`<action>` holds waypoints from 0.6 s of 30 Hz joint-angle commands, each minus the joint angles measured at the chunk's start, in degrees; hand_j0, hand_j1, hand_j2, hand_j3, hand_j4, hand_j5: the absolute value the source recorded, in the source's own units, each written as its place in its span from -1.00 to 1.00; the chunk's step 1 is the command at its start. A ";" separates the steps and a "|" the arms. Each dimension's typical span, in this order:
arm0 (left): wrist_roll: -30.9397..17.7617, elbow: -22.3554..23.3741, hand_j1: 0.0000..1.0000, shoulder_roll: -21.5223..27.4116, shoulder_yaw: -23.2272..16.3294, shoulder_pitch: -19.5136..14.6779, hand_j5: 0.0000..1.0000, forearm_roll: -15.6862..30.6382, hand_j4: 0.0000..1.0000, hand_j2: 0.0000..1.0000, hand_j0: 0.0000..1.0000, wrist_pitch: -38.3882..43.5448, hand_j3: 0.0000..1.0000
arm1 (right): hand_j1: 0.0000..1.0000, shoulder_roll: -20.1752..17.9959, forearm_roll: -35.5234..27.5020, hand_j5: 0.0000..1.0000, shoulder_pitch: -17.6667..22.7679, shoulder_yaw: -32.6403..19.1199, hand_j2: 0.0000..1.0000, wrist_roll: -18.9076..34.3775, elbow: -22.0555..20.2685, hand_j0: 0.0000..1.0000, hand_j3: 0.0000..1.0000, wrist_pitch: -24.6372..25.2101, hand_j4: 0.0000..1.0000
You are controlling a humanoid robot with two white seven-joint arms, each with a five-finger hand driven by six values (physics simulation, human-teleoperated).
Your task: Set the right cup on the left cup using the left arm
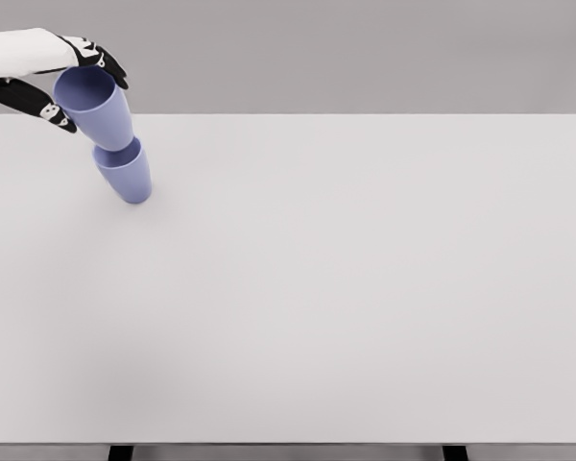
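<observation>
Head view: left hand [53, 72] fingers [106, 62] grasping upper cup [94, 106] at rim; its base just over mouth of lower cup [127, 173] on tabletop [365, 288] below fingers. Stacking not yet done; lowering and release left.

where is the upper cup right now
In the head view, far left near the table's back edge: the upper cup is just above the lower cup, left hand around it.

At the far left of the white table [365, 288], the left hand [53, 77] grips the rim of a blue-violet upper cup [96, 108], fingers curled round either side. That cup's base is just over the mouth of a matching lower cup [127, 173] standing on the tabletop.
</observation>
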 commanded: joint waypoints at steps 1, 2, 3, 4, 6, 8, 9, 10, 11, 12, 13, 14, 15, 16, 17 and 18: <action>0.05 0.15 0.22 0.00 0.11 -0.09 0.22 0.29 0.22 0.22 0.22 0.17 0.22 | 1.00 0.00 0.05 1.00 -0.09 0.00 1.00 0.02 0.00 1.00 1.00 -0.07 1.00; 0.05 0.06 0.22 0.00 0.11 -0.09 0.22 0.29 0.22 0.22 0.22 0.17 0.22 | 1.00 0.00 -0.04 1.00 0.00 0.00 1.00 0.02 0.00 1.00 1.00 0.02 1.00; 0.05 0.06 0.22 0.00 0.11 -0.09 0.22 0.29 0.22 0.22 0.22 0.17 0.22 | 1.00 0.00 -0.04 1.00 0.00 0.00 1.00 0.02 0.00 1.00 1.00 0.02 1.00; 0.05 0.24 0.22 0.00 0.11 -0.09 0.22 0.29 0.22 0.22 0.22 0.17 0.22 | 1.00 0.00 0.05 1.00 -0.09 0.00 1.00 0.02 0.00 1.00 1.00 0.02 1.00; 0.05 0.24 0.22 -0.09 0.11 -0.09 0.22 0.29 0.22 0.22 0.22 0.17 0.22 | 1.00 0.00 -0.04 1.00 0.00 0.00 1.00 0.02 0.00 1.00 1.00 0.02 1.00; 0.05 1.11 0.23 -0.09 0.11 -0.09 0.23 0.29 0.23 0.23 0.23 0.17 0.23 | 1.00 0.00 0.05 1.00 0.00 0.00 1.00 0.02 0.00 1.00 1.00 0.02 1.00; 0.05 1.38 0.23 -0.18 0.11 0.00 0.23 0.29 0.23 0.23 0.23 0.17 0.23 | 1.00 0.00 0.05 1.00 0.00 0.00 1.00 -0.07 0.00 1.00 1.00 0.02 1.00; 0.05 1.55 0.23 -0.18 0.03 0.00 0.23 0.29 0.23 0.23 0.23 0.17 0.23 | 1.00 0.00 0.05 1.00 -0.09 0.00 1.00 0.02 0.00 1.00 1.00 0.02 1.00; 0.05 1.99 0.23 -0.53 0.03 0.00 0.23 0.29 0.23 0.23 0.23 0.17 0.23 | 1.00 0.00 0.05 1.00 -0.09 0.00 1.00 0.02 0.00 1.00 1.00 0.02 1.00; 0.05 2.17 0.23 -0.62 -0.67 0.00 0.23 0.29 0.23 0.23 0.23 0.17 0.23 | 1.00 0.00 0.05 1.00 -0.09 0.00 1.00 0.02 0.00 1.00 1.00 -0.07 1.00; 0.14 2.35 0.23 -0.70 -1.12 0.00 0.23 0.29 0.23 0.23 0.23 0.17 0.23 | 1.00 0.00 0.05 1.00 0.00 0.00 1.00 0.02 0.00 1.00 1.00 0.02 1.00; 0.14 2.43 0.23 -0.70 -1.20 0.09 0.23 0.29 0.23 0.23 0.23 0.17 0.23 | 1.00 0.00 0.05 1.00 0.00 0.00 1.00 0.02 0.00 1.00 1.00 0.02 1.00; 0.14 2.87 0.23 -1.23 -1.20 0.09 0.23 0.12 0.23 0.23 0.23 0.17 0.23 | 1.00 0.00 0.05 1.00 -0.09 0.00 1.00 0.02 0.00 1.00 1.00 0.02 1.00; 0.14 2.96 0.23 -1.49 -1.20 0.18 0.23 0.03 0.23 0.23 0.23 0.17 0.23 | 1.00 0.00 0.05 1.00 0.00 0.00 1.00 0.02 0.00 1.00 1.00 0.02 1.00; 0.14 3.05 0.23 -1.58 -1.20 0.09 0.23 0.03 0.23 0.23 0.23 0.17 0.23 | 1.00 0.00 -0.04 1.00 -0.09 0.00 1.00 0.02 0.00 1.00 1.00 0.02 1.00; 0.14 3.14 0.23 -1.58 -1.20 0.18 0.23 0.03 0.23 0.23 0.23 0.17 0.23 | 1.00 0.00 0.05 1.00 0.00 0.00 1.00 0.02 0.00 1.00 1.00 0.02 1.00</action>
